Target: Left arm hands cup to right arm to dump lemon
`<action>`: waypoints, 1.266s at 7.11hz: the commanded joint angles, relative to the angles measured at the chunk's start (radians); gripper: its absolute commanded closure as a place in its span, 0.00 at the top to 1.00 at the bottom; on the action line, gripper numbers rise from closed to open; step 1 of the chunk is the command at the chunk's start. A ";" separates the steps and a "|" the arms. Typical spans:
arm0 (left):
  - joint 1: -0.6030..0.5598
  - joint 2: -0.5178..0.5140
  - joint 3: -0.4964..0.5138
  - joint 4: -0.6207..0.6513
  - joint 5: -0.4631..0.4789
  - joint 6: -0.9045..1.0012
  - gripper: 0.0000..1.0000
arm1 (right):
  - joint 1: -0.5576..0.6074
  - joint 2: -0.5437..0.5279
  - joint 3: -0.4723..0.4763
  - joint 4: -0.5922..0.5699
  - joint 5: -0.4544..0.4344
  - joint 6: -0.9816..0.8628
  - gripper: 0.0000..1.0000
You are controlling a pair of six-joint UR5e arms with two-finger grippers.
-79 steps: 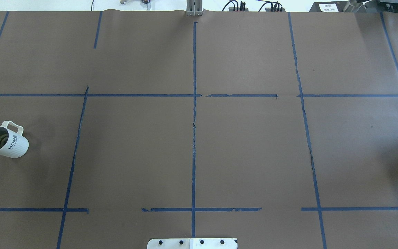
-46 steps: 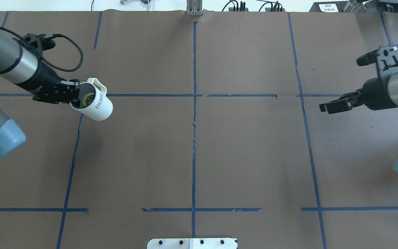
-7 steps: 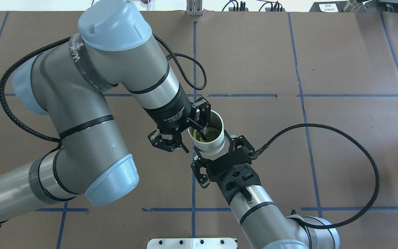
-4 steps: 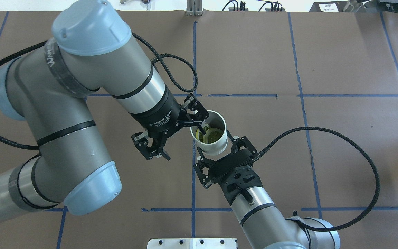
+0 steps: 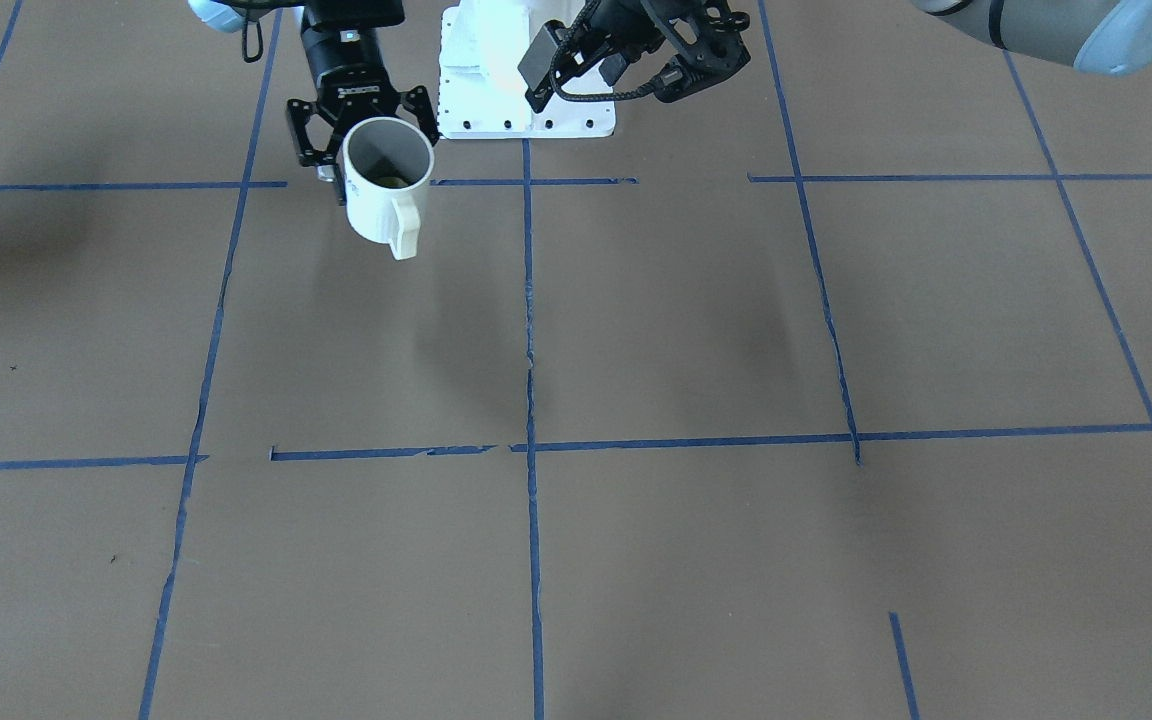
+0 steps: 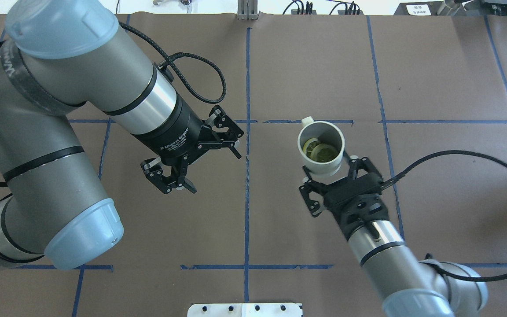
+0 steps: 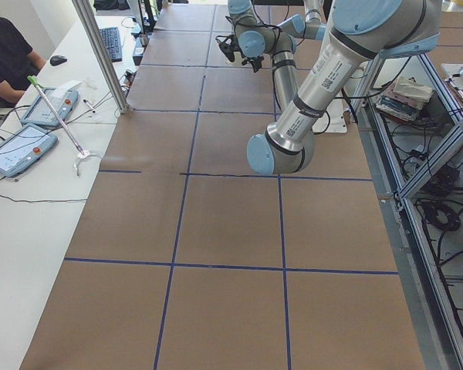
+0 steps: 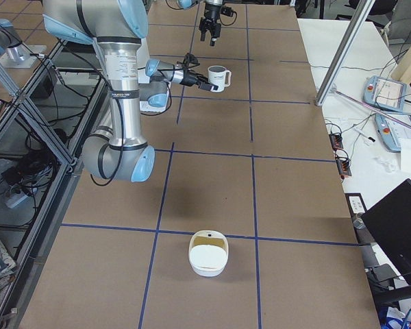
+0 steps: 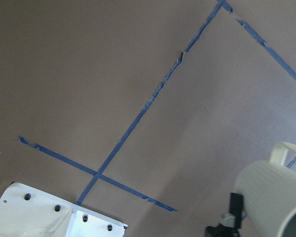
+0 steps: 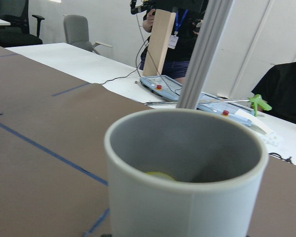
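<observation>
The white cup point(image 6: 321, 164) is upright in the air right of the table's centre line, handle pointing away from the robot. The yellow-green lemon point(image 6: 319, 152) lies inside it. My right gripper point(image 6: 330, 169) is shut on the cup's lower body from the near side. The cup also shows in the front-facing view point(image 5: 376, 215) and fills the right wrist view point(image 10: 187, 197), with the lemon point(image 10: 160, 175) at its bottom. My left gripper point(image 6: 216, 172) is open and empty, left of the centre line and apart from the cup. The left wrist view shows the cup point(image 9: 274, 200) at its lower right.
The brown table cover point(image 6: 447, 185) is marked with blue tape lines. The white base plate point(image 6: 244, 309) is at the near edge. A white bowl point(image 8: 208, 253) stands on the table towards the robot's right end. Operators and tablets are across the table.
My left gripper has come off the cup's rim and drawn back to the left, open. My right gripper has carried the cup to the right and a little farther from the robot.
</observation>
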 commanded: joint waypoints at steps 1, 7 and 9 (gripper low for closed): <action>0.000 0.013 -0.002 0.000 0.001 0.000 1.00 | 0.098 -0.123 0.082 0.004 0.002 0.095 0.16; 0.000 0.015 -0.002 0.000 0.001 0.000 1.00 | 0.349 -0.468 0.070 0.444 0.258 0.531 0.00; 0.004 0.012 -0.002 0.000 0.001 0.000 1.00 | 0.559 -0.522 -0.111 0.709 0.515 0.531 0.00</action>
